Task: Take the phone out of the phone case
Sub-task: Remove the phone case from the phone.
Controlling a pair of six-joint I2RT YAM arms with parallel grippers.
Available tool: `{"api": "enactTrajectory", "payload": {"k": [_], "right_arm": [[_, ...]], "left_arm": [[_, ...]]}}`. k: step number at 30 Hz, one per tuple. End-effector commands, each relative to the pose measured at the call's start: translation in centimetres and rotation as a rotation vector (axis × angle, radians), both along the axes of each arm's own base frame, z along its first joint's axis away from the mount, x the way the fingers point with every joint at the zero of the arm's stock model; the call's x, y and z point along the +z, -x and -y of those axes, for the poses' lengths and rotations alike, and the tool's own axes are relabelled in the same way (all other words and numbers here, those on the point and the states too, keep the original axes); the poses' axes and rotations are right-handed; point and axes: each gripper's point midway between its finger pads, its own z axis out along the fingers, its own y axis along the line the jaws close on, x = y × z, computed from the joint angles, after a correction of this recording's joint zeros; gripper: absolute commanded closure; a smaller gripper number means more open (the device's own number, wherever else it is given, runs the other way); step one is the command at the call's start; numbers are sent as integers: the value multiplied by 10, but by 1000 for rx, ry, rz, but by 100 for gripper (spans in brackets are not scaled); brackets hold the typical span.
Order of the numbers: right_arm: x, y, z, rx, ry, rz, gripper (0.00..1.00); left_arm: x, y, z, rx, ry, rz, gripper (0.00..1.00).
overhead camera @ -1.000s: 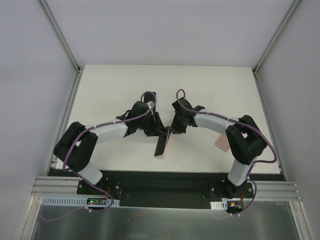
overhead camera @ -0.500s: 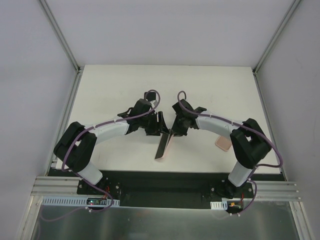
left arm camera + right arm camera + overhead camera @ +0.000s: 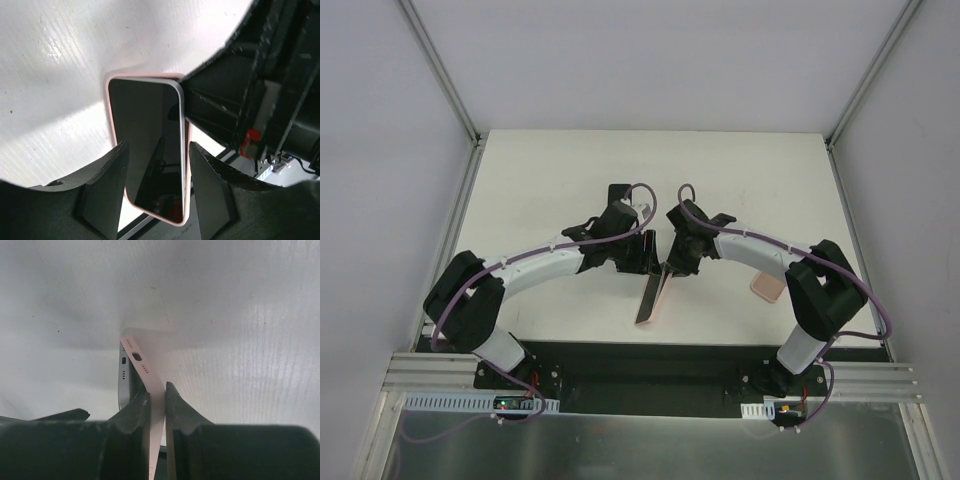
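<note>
Right gripper (image 3: 156,390) is clamped on the edge of the pink case (image 3: 148,371), mid-table. Left gripper (image 3: 159,150) is part open in front of the phone's screen, gripping nothing.

Lab — white-walled, aluminium-framed enclosure (image 3: 650,60)

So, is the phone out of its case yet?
Partly out: in the right wrist view the phone sits apart from the pink case at the port end, with the right gripper pinching the case.

The left arm (image 3: 535,268) and right arm (image 3: 755,248) share white links, black joints and looping purple cables (image 3: 640,187).
</note>
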Motion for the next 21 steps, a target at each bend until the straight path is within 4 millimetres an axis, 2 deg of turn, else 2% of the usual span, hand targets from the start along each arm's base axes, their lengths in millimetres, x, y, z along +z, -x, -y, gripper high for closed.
{"api": "enactTrajectory", "payload": {"k": [1,3,4,6,11,21], "right_arm": [[14,6,3,8,10,-13,99],[16,5,1,9,6,-11,99],[17,4,0,9,4,-10,99],[18,3,-1,11,2,-8,99],[22,-1,-4,13,-5,0,99],[25,-2,-7,14,-15,2,99]], "left_arm": [[16,3,-12,12,-15,126,51],[30,2,-10,21,47,182,51],[24,5,-13,22,49,183,50],[25,7,-14,17,57,196,50],[26,10,-5,-27,50,272,50],[11,8,5,-52,-13,304,51]]}}
